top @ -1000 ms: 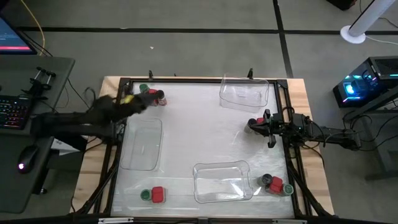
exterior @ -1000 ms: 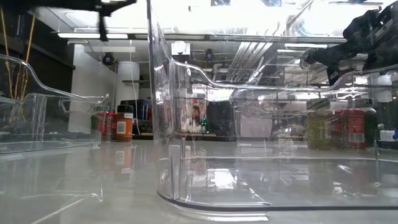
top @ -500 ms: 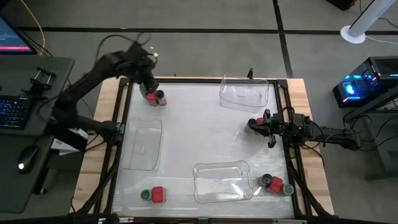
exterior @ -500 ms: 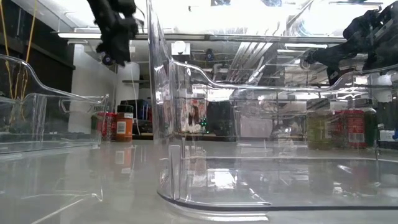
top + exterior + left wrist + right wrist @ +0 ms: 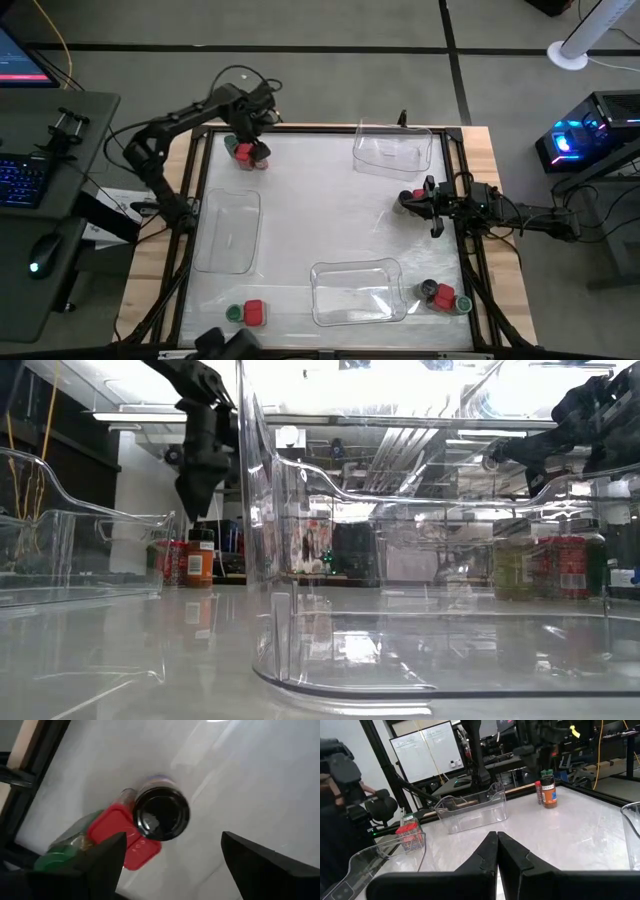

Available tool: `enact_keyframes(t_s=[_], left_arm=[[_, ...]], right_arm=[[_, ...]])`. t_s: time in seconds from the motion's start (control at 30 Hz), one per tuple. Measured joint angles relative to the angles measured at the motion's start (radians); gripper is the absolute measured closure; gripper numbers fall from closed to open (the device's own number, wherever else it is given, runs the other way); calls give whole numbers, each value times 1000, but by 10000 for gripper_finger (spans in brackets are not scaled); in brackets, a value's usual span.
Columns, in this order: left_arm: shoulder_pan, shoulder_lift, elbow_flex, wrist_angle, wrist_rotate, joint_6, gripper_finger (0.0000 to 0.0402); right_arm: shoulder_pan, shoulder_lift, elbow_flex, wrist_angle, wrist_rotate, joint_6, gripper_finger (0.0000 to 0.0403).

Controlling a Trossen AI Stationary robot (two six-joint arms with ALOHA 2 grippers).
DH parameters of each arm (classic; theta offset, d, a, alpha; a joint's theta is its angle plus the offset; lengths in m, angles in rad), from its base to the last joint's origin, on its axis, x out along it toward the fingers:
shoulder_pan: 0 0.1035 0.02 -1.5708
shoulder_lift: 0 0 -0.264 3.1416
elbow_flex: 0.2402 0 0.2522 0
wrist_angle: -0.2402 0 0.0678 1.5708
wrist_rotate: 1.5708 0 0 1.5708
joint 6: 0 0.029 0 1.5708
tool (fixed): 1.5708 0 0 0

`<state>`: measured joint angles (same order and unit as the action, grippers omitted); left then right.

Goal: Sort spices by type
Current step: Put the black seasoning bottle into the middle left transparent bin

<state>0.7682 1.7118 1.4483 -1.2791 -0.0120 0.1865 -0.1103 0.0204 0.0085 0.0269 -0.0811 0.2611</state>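
Note:
At the table's far left corner stand three spices: a brownish jar with a dark lid (image 5: 162,815), a red square-topped box (image 5: 125,840) and a green-lidded jar (image 5: 55,857). My left gripper (image 5: 173,840) hangs open above them, pointing down, one finger on either side of the dark-lidded jar and well clear of it. In the low view the gripper (image 5: 195,500) is above the jar (image 5: 199,560). My right gripper (image 5: 496,840) is shut and level at the table's right edge (image 5: 408,198), holding nothing.
Three clear trays lie on the table: one at the left (image 5: 228,230), one at the near edge (image 5: 358,292), one at the far right (image 5: 392,148). More spices stand near left (image 5: 245,313) and near right (image 5: 440,295). A dark frame borders the table.
My left arm has swung from the table's left edge in over the far left corner, tipped its gripper to point down, and sunk toward the three spices there. The spices have stayed in place.

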Motion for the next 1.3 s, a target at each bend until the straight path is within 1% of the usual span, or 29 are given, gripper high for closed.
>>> enact_keyframes(t_s=[0.1, 0.2, 0.27, 0.37, 0.5, 0.73, 0.93, 1.03, 1.17, 1.3], left_arm=[[-19, 16, 0, 12, -57, 18, 87], [-29, 19, 0, 65, -89, 30, 87], [-36, 19, 0, 89, -92, 32, 87], [-42, 19, 0, 61, -90, 37, 87], [-44, 19, -24, 65, -86, 55, 87], [-44, 19, -98, 121, -89, 70, 87], [-44, 19, -127, 179, -90, 69, 87], [-44, 19, -128, 179, -90, 70, 89], [-44, 19, -128, 179, -96, 69, 109], [-43, 19, -128, 178, -105, 64, 162]], right_arm=[[0, 0, 0, 0, 0, 0, 402], [0, 0, 0, 0, 0, 0, 402], [0, 0, 0, 0, 0, 0, 402], [0, 0, 0, 0, 0, 0, 402], [0, 0, 0, 0, 0, 0, 402], [0, 0, 0, 0, 0, 0, 402], [0, 0, 0, 0, 0, 0, 402], [0, 0, 0, 0, 0, 0, 402], [0, 0, 0, 0, 0, 0, 402], [0, 0, 0, 0, 0, 0, 402]])
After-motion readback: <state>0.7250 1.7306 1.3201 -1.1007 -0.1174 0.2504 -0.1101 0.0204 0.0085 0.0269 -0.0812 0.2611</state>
